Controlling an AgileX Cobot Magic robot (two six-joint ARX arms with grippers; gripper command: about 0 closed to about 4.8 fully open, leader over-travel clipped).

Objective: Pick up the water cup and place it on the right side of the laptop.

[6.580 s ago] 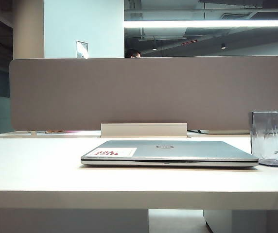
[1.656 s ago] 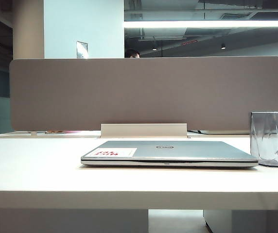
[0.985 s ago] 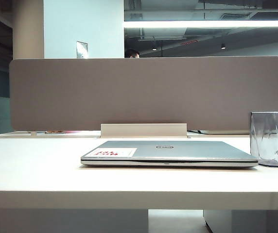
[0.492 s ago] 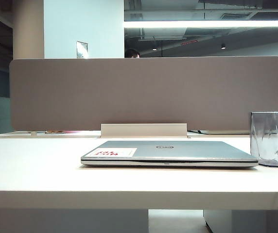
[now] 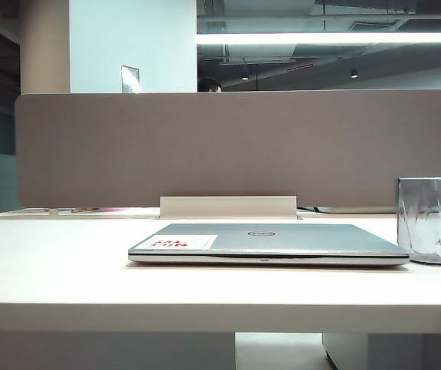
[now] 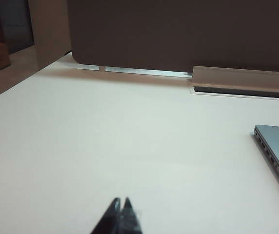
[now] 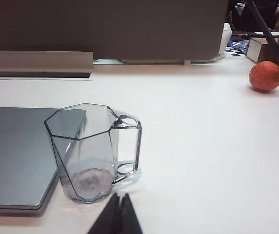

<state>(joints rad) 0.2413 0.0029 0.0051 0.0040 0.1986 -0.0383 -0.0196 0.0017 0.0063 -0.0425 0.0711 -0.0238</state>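
One water cup (image 7: 91, 152) is standing upright on the white table (image 7: 203, 146), just beside the laptop's (image 7: 17, 151) right edge, with its handle pointing away from the laptop. The laptop is lying shut and flat. The right gripper (image 7: 116, 214) is hanging near the cup, not touching it, with its fingers pressed together and holding nothing. The left gripper (image 6: 120, 214) is sitting over bare table off the laptop's other side, its fingers pressed together too. An orange ball (image 7: 265, 76) is resting far beyond the cup.
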